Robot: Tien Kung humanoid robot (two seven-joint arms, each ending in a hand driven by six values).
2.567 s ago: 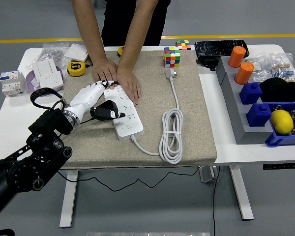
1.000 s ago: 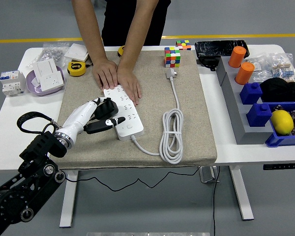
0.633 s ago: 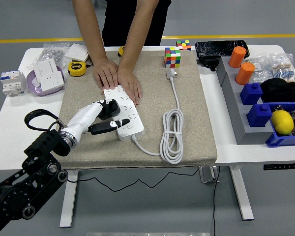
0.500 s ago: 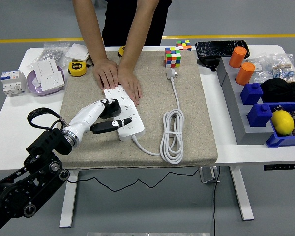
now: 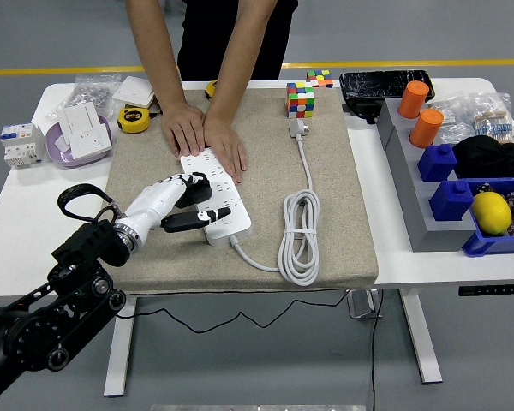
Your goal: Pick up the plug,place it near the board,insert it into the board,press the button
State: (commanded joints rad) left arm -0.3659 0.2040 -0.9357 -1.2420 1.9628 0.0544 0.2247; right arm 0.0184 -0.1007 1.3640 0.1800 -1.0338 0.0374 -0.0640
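On the white counter (image 5: 17, 201) lies a beige mat (image 5: 325, 231) carrying the white power strip (image 5: 216, 193), which a person's two hands (image 5: 206, 137) press down at its far end. The left robot hand (image 5: 173, 201) is empty, with its black fingers open at the strip's near half
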